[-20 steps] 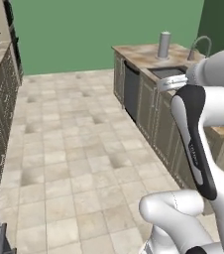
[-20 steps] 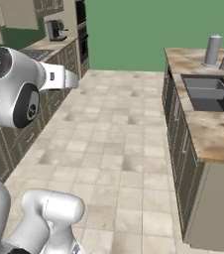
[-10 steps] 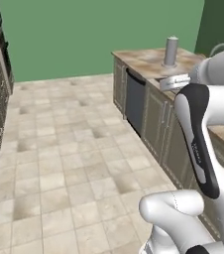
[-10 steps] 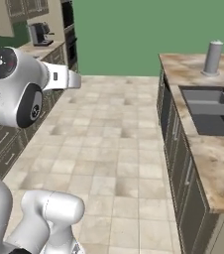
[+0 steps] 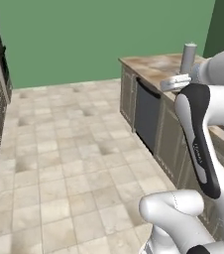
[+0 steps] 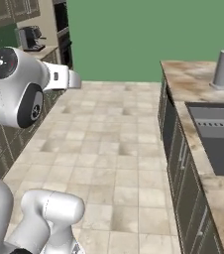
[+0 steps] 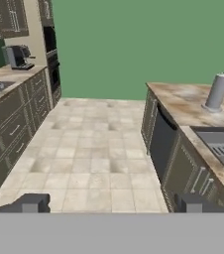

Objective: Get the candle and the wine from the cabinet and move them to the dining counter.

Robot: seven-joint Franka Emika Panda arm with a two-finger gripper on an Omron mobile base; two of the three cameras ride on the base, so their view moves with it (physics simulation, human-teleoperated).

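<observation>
Beige-brown marbled dining counter (image 7: pixel 183 101) (dark sink (image 6: pixel 218 141)), green wall (image 7: pixel 148 44)

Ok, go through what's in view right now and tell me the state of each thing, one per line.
tool: open, holding nothing.
dining counter: bare marbled top near the grey cylinder.
grey cylinder: upright on the counter.
sink: dark basin, no wine or candle inside.
coffee machine: upright on the far worktop.

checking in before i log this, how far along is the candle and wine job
Nothing looks done: the dining counter carries just a grey cylinder beside the sink, no wine or candle on the part in view. In hand: nothing, the gripper is open and empty above the floor. Left: fetching both items from the cabinet.
</observation>
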